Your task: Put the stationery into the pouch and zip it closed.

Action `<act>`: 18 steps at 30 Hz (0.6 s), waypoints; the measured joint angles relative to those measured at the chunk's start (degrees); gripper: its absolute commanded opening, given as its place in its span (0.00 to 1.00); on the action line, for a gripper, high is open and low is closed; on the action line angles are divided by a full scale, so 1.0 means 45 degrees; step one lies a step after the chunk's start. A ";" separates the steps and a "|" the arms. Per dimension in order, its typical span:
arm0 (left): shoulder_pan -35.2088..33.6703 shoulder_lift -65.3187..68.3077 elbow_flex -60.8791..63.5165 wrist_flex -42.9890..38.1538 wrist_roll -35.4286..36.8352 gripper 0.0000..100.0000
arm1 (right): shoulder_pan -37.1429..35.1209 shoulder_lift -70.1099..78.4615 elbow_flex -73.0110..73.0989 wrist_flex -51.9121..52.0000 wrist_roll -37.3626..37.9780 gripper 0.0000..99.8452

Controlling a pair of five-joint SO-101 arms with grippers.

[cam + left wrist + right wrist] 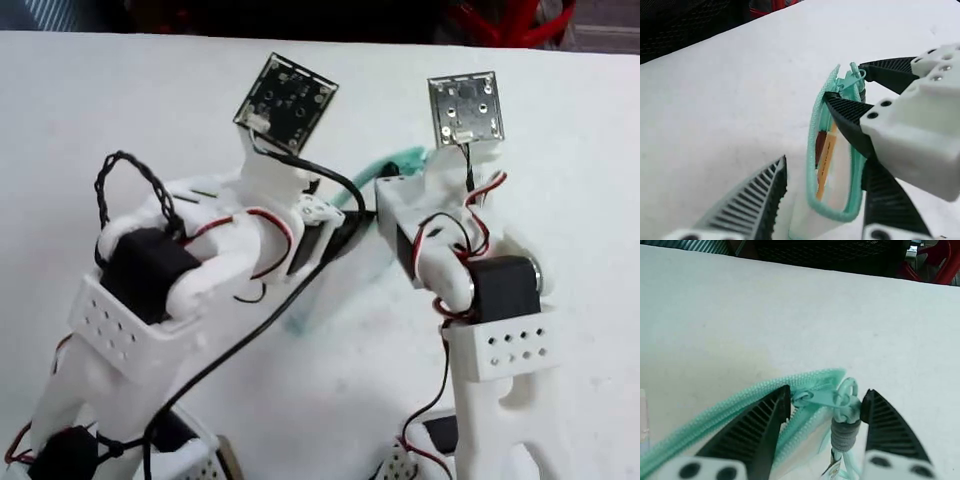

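Pouch (842, 170) of soft clear plastic, rimmed with a mint-green woven zipper tape, is lying on the smooth white table (740, 100) with its mouth gaping in a long narrow loop. Inside it the stationery (824, 160) is showing as a flat orange strip with a dark brown piece beside it.

In the high view the pouch (392, 165) is sitting between the two arms. Its mint end is pointing toward 1 o'clock from the middle of the table (100, 100), and its clear body is trailing off toward 7 o'clock under the left arm (170, 270). The right arm (490, 290) is standing at about 4 o'clock. Both arms are blocky white plastic with black motors and looping red and black wires.

The left gripper (824, 165) is holding its black, ribbed, wedge-shaped fingers (760, 200) wide apart. They are straddling the open pouch, one on each side of it, and gripping nothing.

The right gripper (825, 392) is sitting at the mint end of the pouch (740, 410). Its two pointed fingers are spread, bracketing the slider (802, 399) and the zipper pull (842, 405), a looped mint cord with a grey wrapped section. Each tip is lying close against them, but I cannot tell whether they are pinching. From the left wrist the right gripper (843, 80) is framing the zipper pull (855, 75), one tip lying at the zipper tape's edge.
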 measured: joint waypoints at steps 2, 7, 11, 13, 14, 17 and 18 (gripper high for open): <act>-0.0195 -0.0020 0.0000 0.0137 0.0000 0.27 | 0.0000 0.0000 0.0000 0.0000 0.0000 0.23; -0.2090 -0.1114 0.0000 0.0821 -0.0996 0.27 | -0.0137 0.0000 0.0000 0.0000 0.0000 0.23; -0.5138 -0.2032 0.0645 0.1270 -0.1700 0.27 | -0.0137 0.0000 0.0000 0.0000 0.0000 0.23; -0.6720 -0.2129 0.1582 0.1270 -0.1758 0.27 | -0.0137 0.0000 0.0000 0.0000 0.0000 0.23; -0.7502 -0.2129 0.2168 0.1192 -0.1778 0.27 | -0.0137 0.0000 0.0000 0.0000 0.0000 0.23; -0.9319 -0.2129 0.4200 0.0391 -0.1778 0.27 | -0.0137 0.0000 0.0000 0.0000 0.0000 0.23; -0.9690 -0.2129 0.4943 0.0039 -0.1778 0.27 | -0.0137 0.0000 0.0000 0.0000 0.0000 0.23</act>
